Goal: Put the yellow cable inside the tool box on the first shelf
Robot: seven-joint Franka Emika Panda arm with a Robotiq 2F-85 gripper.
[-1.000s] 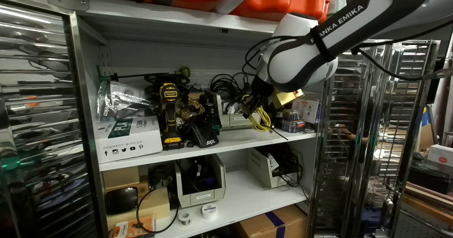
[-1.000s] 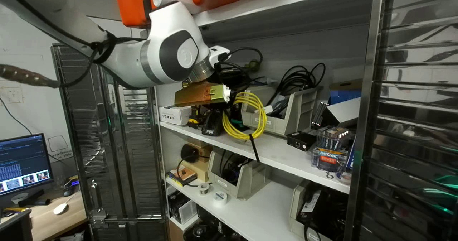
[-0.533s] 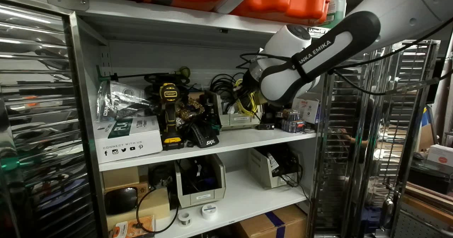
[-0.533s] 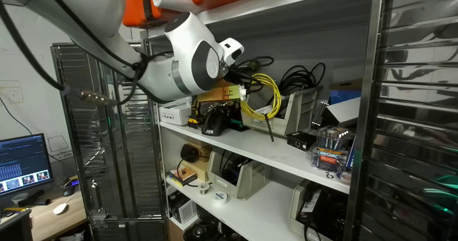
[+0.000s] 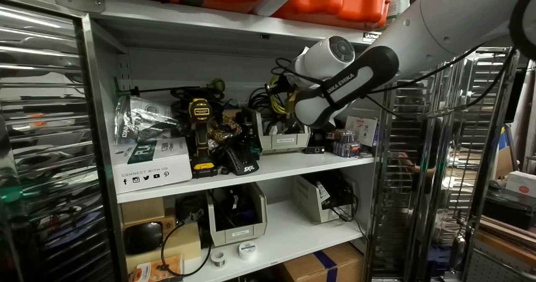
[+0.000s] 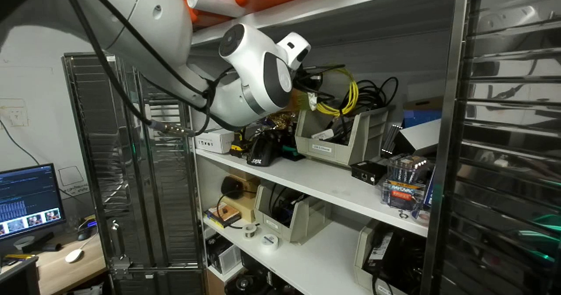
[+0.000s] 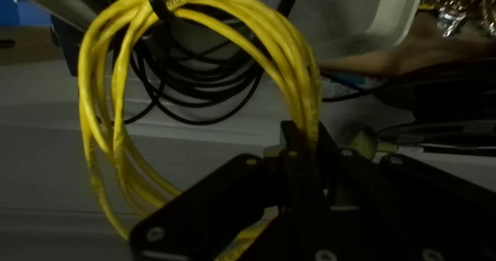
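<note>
A coiled yellow cable with a black tie hangs from my gripper; the coil fills much of the wrist view. The jaws are closed with the cable's strands between them. In both exterior views the coil is above and toward the rear of a grey open bin on the upper shelf. The coil's lower edge is near the bin's opening; I cannot tell whether it touches the contents. The bin holds black cables. The arm partly hides the fingers in both exterior views.
Left of the bin are a yellow-black drill and a white box. A small black box and battery packs stand on its other side. Orange cases sit above. The cabinet frame bounds the opening.
The arm has moved into the cabinet, carrying the yellow cable up and back from in front of the bin to above it. The bin has not moved, and the cable stays held.
</note>
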